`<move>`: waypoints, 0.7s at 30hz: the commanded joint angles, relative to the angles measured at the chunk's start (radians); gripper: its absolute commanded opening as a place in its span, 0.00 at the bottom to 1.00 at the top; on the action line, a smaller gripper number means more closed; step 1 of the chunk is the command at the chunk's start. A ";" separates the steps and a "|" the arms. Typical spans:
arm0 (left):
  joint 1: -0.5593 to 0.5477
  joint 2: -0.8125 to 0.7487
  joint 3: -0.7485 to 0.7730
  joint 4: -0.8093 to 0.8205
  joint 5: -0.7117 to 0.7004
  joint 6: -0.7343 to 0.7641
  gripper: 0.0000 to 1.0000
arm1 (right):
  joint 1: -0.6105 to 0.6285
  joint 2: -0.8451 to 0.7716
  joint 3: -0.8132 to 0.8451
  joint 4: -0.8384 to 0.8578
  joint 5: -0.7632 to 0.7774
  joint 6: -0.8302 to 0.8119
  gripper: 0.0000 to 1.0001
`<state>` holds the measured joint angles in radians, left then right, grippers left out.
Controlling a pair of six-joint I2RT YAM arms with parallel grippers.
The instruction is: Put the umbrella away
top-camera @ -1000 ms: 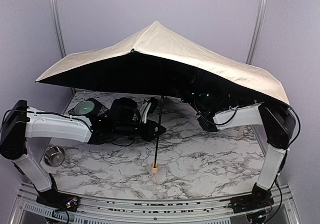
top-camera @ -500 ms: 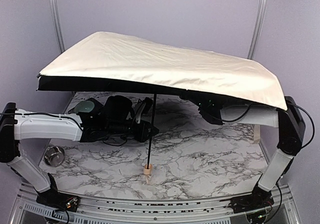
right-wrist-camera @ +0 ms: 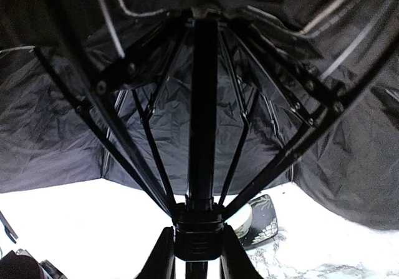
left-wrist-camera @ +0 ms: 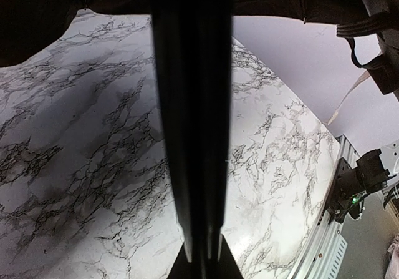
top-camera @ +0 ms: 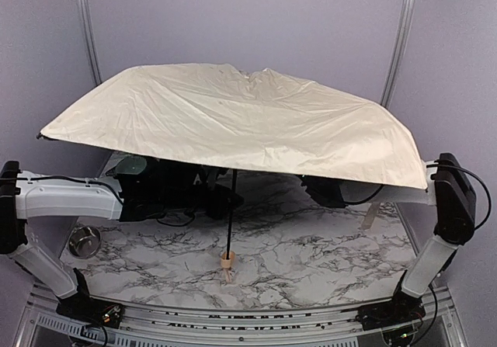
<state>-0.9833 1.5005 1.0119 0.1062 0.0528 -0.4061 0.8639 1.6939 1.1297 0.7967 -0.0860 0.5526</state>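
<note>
Nearest the near edge of the table (top-camera: 311,261), about midway along it, hangs the knob (top-camera: 227,258) of the umbrella (top-camera: 233,118). It sits low over the marble, but whether it touches cannot be told. A bowl (top-camera: 84,241) stands by the left edge, well apart from everything else.

From the knob the thin black shaft (top-camera: 231,215) rises, leaning slightly to the right. Partway up, the left gripper (left-wrist-camera: 201,254) is clenched on it: in the left wrist view the shaft fills the narrow gap between the 2 fingers and runs straight away from the camera.

Further in and higher, the right gripper (right-wrist-camera: 197,254) reaches in under the fabric. Its 2 fingers sit tight against either side of the runner (right-wrist-camera: 197,232), so it looks to be grasping that collar. Above it the ribs (right-wrist-camera: 124,135) fan out, partly folded.

Farthest back and on top, the canopy (top-camera: 326,141) stretches wide over the middle and far part of the table, hiding the right gripper in the top view.

The task looks to be at an early stage. The umbrella is held by both arms and is partly collapsed, with the canopy already slack. What seems left is drawing the runner further down the shaft to collapse the ribs, shortening the shaft, gathering the fabric and setting it away. No storage place shows.

The canopy is cream-beige outside with soft creases near its peak and black inside. It sags a little toward the right edge.
</note>
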 commanded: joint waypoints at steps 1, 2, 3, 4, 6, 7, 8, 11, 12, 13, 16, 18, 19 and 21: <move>0.021 -0.090 0.083 0.340 -0.096 0.035 0.00 | 0.064 0.058 -0.099 -0.189 -0.059 -0.034 0.05; 0.020 -0.093 0.080 0.343 -0.104 0.036 0.00 | 0.065 0.057 -0.104 -0.185 -0.054 -0.029 0.05; 0.020 -0.097 0.076 0.346 -0.117 0.040 0.00 | 0.067 0.056 -0.109 -0.185 -0.052 -0.027 0.06; 0.021 -0.102 0.072 0.352 -0.132 0.044 0.00 | 0.071 0.055 -0.112 -0.187 -0.045 -0.026 0.06; 0.021 -0.110 0.063 0.364 -0.170 0.062 0.00 | 0.088 0.059 -0.115 -0.197 -0.030 -0.036 0.06; 0.021 -0.113 0.060 0.372 -0.190 0.072 0.00 | 0.100 0.064 -0.116 -0.199 -0.025 -0.045 0.06; 0.022 -0.116 0.057 0.379 -0.210 0.079 0.00 | 0.109 0.070 -0.112 -0.202 -0.025 -0.052 0.06; 0.029 -0.118 0.049 0.394 -0.207 0.090 0.00 | 0.120 0.085 -0.108 -0.203 -0.038 -0.039 0.07; 0.032 -0.122 0.044 0.400 -0.200 0.089 0.00 | 0.120 0.086 -0.113 -0.203 -0.042 -0.030 0.07; 0.040 -0.127 0.036 0.405 -0.190 0.087 0.00 | 0.121 0.082 -0.120 -0.201 -0.044 -0.024 0.07; 0.097 -0.150 0.006 0.432 -0.138 0.037 0.00 | 0.126 0.071 -0.143 -0.194 -0.043 -0.018 0.07; 0.126 -0.163 -0.008 0.441 -0.117 0.009 0.00 | 0.134 0.071 -0.146 -0.202 -0.040 -0.022 0.07; 0.131 -0.169 -0.012 0.444 -0.113 0.007 0.00 | 0.137 0.072 -0.143 -0.203 -0.038 -0.027 0.07; 0.133 -0.172 -0.015 0.455 -0.098 0.013 0.00 | 0.145 0.078 -0.138 -0.244 -0.032 -0.035 0.07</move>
<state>-0.9413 1.4548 0.9237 0.1246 0.0620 -0.3241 0.9207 1.7046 1.0626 0.8547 0.0113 0.5484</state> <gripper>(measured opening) 0.071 0.196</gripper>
